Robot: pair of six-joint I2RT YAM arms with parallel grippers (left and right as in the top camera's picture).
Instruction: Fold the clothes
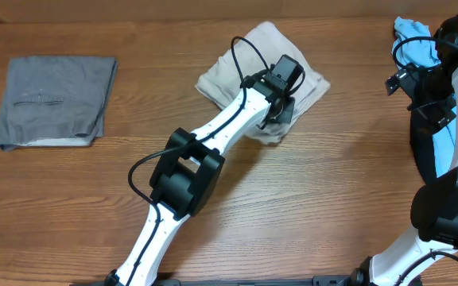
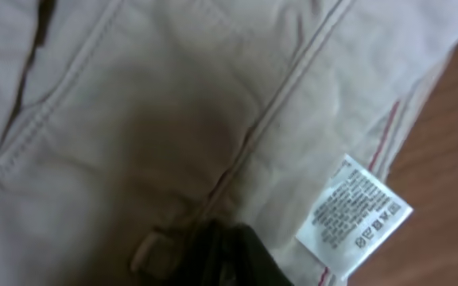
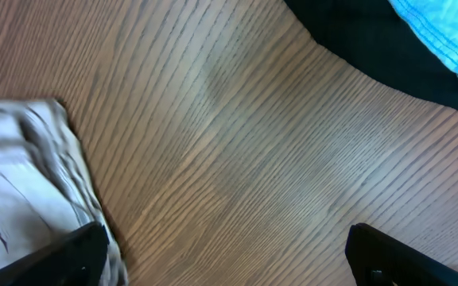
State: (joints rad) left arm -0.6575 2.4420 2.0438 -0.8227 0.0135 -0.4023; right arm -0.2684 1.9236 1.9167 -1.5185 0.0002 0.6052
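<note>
Left gripper point(image 1: 280, 111) down on beige shorts point(image 1: 265, 41), jaws nearly closed. Right gripper point(image 3: 229, 253) spread wide, empty, over table point(image 3: 237, 143) right of shorts.

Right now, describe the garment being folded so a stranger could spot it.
On the wooden table, look top centre, under the left arm. The shorts are pale beige with a white tag, unlike the flat grey garment at left and the blue cloth at right.

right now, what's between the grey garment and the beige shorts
Only bare wooden table lies between the grey garment and the beige shorts; the overhead view shows it.
</note>
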